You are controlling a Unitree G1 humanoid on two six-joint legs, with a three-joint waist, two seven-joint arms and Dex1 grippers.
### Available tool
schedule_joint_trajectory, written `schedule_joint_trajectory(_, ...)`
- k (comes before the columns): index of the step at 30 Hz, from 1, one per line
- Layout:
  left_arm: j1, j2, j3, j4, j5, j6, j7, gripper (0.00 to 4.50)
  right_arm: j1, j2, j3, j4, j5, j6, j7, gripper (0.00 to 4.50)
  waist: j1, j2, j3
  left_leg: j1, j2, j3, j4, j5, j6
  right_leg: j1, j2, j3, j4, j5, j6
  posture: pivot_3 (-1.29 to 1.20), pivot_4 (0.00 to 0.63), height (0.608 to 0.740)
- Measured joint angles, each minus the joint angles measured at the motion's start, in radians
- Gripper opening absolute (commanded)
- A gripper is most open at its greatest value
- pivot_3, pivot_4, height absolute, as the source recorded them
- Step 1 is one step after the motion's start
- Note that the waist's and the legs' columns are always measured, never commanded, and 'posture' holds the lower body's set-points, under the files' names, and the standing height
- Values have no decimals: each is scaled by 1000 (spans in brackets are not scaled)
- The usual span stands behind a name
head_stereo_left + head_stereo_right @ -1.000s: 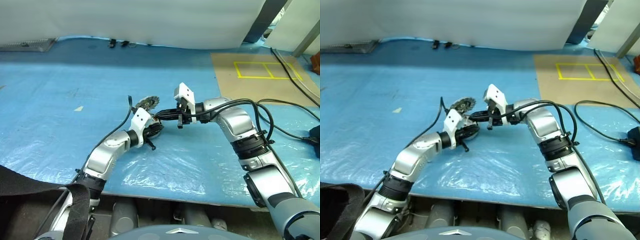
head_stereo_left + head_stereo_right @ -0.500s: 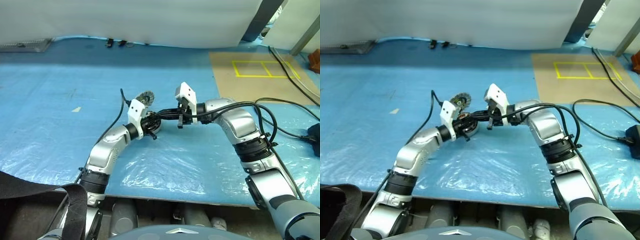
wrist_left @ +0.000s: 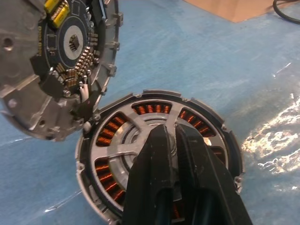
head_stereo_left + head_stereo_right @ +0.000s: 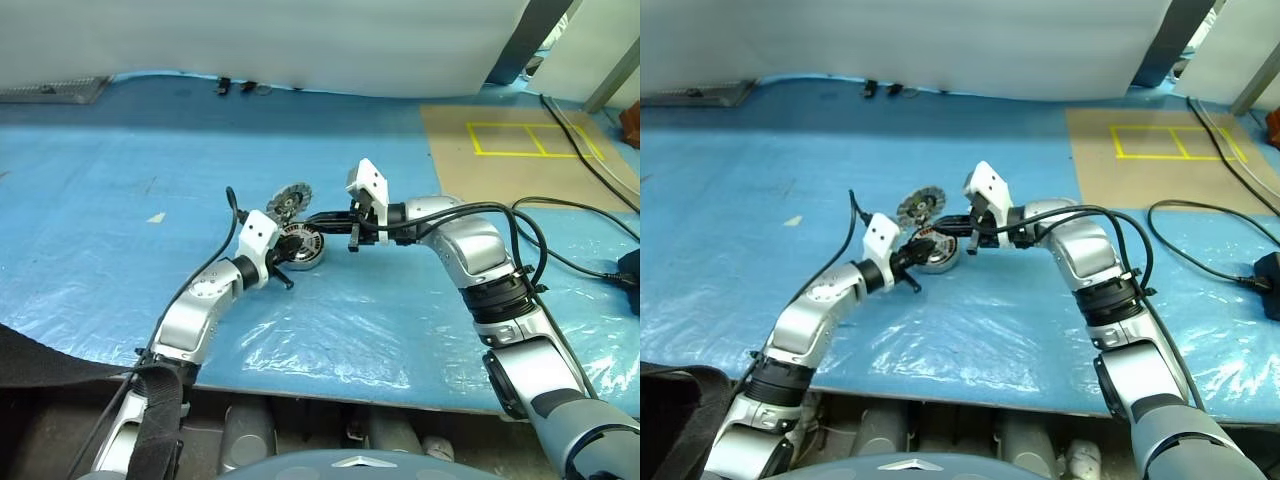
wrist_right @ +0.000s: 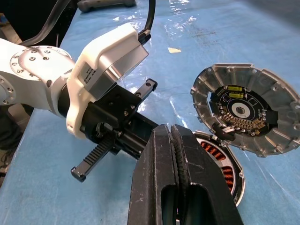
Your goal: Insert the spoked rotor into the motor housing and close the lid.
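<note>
Both end effectors, left (image 3: 171, 136) and right (image 5: 174, 136), are pressed together, empty. If you push the hinged lid (image 3: 56, 61) carelessly, the motor housing (image 3: 159, 145) can slide on the plastic sheet (image 4: 400, 330).

Floor cover: blue plastic sheet (image 4: 120, 250), wrinkled, shiny.
Back: white sheet (image 4: 300, 40).
Far right corner: brown board (image 4: 450, 150), yellow tape (image 4: 535, 140).

silver arms, black cables, white wrists
</note>
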Motion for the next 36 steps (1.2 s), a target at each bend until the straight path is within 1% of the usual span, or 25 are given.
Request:
schedule_joint_trajectory(5,55,-20,30,-35,-55,-58,-29,319,0,8,-15,12,8,-7,-12,0,-3,0,0,-1,0,0,-1,0,0,-1,1,0,-1,0,0,0,150,740)
schedule_joint_trajectory(7,83,-10,77,-101,-110,-41,-35,319,3,5,-16,14,7,-25,-12,0,-3,0,0,-1,0,0,-1,0,0,-1,1,0,-1,0,0,0,150,740)
schedule_joint_trajectory(13,195,32,204,-328,-288,79,-19,319,3,3,-22,29,4,-68,-12,0,-3,0,0,0,0,1,-1,0,0,-1,1,0,-1,0,0,0,150,740)
schedule_joint_trajectory(16,220,71,256,-333,-287,85,13,319,5,-4,-34,27,21,-48,6,0,-3,0,0,0,0,1,-1,0,0,-1,2,0,0,0,0,0,150,740)
schedule_joint_trajectory(19,222,107,327,-291,-285,71,33,319,47,-35,-31,-9,30,-38,39,0,-2,0,0,0,0,0,-1,0,0,-1,1,0,-2,0,0,0,150,740)
schedule_joint_trajectory(21,217,139,350,-248,-270,54,38,319,82,-47,-15,-29,28,-40,48,0,-2,0,0,0,0,0,-1,0,0,-1,1,0,-2,0,0,0,150,740)
schedule_joint_trajectory(25,140,187,364,-115,-232,8,14,319,143,-66,33,-56,-12,-62,45,0,-1,0,0,-1,0,0,-1,0,0,-1,2,-1,-2,0,0,0,150,740)
schedule_joint_trajectory(27,52,192,353,-35,-219,-16,-8,319,153,-67,37,-72,-14,-62,43,0,1,0,0,-1,0,0,-1,0,0,-1,1,0,-1,0,0,0,150,740)
schedule_joint_trajectory(30,-106,187,307,97,-193,-56,-52,319,158,-77,38,-103,-12,-54,46,0,3,0,0,0,-1,0,0,0,0,0,0,0,0,0,1,0,150,740)
schedule_joint_trajectory(33,-252,159,278,230,-190,-88,-114,319,172,-103,41,-115,-11,-39,50,0,4,0,0,-1,-1,0,0,0,0,0,0,0,-1,1,1,0,150,740)
schedule_joint_trajectory(36,-356,139,246,352,-190,-104,-196,319,195,-125,40,-120,-15,-38,47,0,0,0,0,-1,-2,0,-1,0,0,-1,1,0,-1,1,1,0,150,740)
